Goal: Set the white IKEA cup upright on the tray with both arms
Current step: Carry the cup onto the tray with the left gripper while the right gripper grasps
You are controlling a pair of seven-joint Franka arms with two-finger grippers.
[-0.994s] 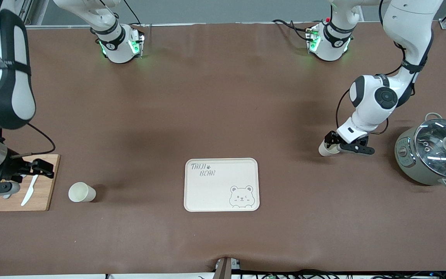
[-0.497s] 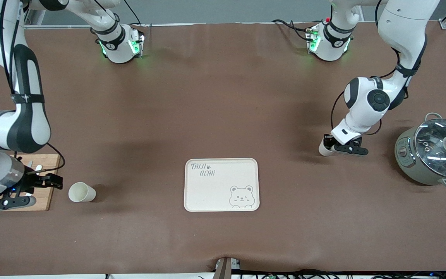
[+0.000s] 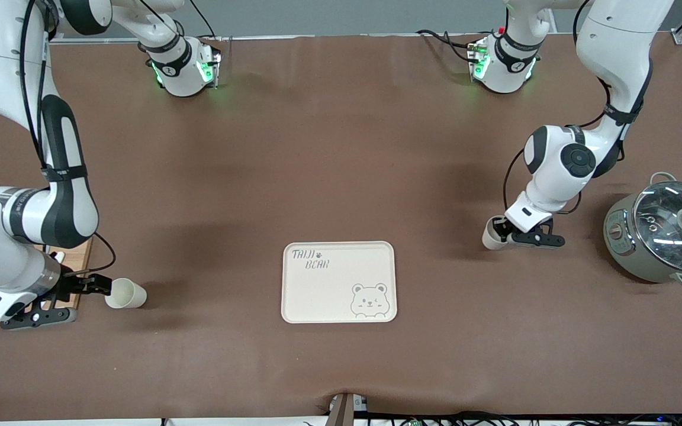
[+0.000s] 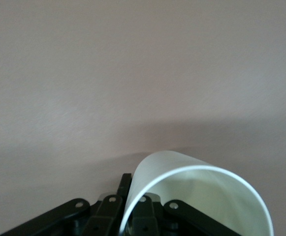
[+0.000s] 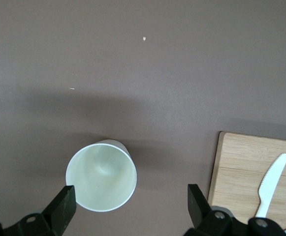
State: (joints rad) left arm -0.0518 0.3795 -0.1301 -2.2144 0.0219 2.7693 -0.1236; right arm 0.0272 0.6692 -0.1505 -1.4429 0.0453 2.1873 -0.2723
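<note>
Since a second ago the right pincer (image 3: 99, 285) has swung off the cutting board (image 5: 251, 172) to one white cup (image 3: 125, 293), fingers spread beside its rim. The left pincer (image 3: 502, 232) has clenched on the other cup's (image 3: 491, 238) wall. The tray (image 3: 317, 296) lies between both pincers; no cup is on it yet.

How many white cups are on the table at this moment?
2. One small white plastic cup stands beside the wooden cutting board, by the open right end effector; the other cup is gripped by the left end effector near the pot.
</note>
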